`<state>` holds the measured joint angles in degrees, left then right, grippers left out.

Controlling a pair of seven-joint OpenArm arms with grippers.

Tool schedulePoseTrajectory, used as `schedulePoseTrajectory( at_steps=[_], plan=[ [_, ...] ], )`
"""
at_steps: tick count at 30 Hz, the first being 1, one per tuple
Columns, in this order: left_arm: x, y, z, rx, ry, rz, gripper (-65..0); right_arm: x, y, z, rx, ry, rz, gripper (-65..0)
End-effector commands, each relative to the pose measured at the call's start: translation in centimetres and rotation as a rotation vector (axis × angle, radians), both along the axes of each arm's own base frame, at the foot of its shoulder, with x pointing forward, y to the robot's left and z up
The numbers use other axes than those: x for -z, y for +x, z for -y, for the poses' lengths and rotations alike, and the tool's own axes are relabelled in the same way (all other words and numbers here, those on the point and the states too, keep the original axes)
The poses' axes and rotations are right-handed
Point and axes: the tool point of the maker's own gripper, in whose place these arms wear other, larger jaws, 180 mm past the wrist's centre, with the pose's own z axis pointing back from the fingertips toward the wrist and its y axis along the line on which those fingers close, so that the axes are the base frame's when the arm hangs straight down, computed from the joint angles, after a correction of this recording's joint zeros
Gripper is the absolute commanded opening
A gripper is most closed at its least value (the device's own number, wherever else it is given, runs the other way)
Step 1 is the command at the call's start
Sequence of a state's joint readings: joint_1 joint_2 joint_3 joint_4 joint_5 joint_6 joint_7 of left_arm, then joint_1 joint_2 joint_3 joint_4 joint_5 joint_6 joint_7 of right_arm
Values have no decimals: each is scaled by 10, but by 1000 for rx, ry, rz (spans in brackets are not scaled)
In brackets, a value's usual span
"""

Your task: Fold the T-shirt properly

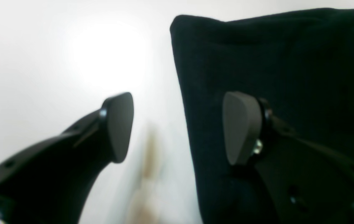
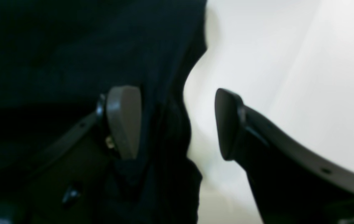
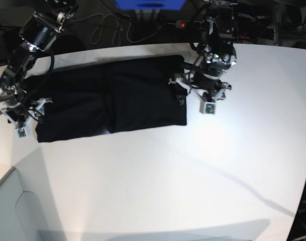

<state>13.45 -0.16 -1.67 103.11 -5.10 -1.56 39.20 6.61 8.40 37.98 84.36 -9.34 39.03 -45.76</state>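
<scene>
1. Right tool (image 3: 29, 113): spread, straddling the T-shirt's (image 3: 112, 98) left end edge.
2. T-shirt: black, folded strip, long axis left-right across the white bench (image 3: 193, 170).
3. Left tool (image 3: 185, 90): spread, straddling the T-shirt's right end edge.

No readable text in any view.
The T-shirt (image 3: 112, 103) shows only plain black cloth, and the worktop (image 3: 193, 170) carries no lettering, label or number.
</scene>
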Motion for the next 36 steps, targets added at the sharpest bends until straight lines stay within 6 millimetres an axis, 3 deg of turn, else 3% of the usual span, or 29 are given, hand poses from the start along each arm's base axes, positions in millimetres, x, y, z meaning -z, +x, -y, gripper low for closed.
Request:
schedulePoseTrajectory(
  at_steps=[1, 11, 18, 26, 29, 33, 36],
  plan=[
    [-9, 6, 2, 1, -8, 38, -217, -12, 8, 4, -17, -14, 37, -289],
    [-7, 3, 1, 2, -7, 30, -217, 12, 6, 5, -15, 49, 23, -290],
    [-5, -1, 0, -2, -5, 22, -217, 44, -9, 5, 3, 115, -60, -290],
    [-4, -3, -2, -3, -2, 16, -217, 56, -21, -1, -2, 127, -101, -304],
    [-4, -3, -2, -3, -2, 16, -217, 61, -25, -7, -4, 137, -115, -401],
    [-4, -3, -2, -3, -2, 16, -217, 66, -27, -18, -41, 133, -138, -650],
    [-4, -2, -2, -3, -2, 18, -217, 66, -25, -25, -72, 125, -142, -640]
  ],
)
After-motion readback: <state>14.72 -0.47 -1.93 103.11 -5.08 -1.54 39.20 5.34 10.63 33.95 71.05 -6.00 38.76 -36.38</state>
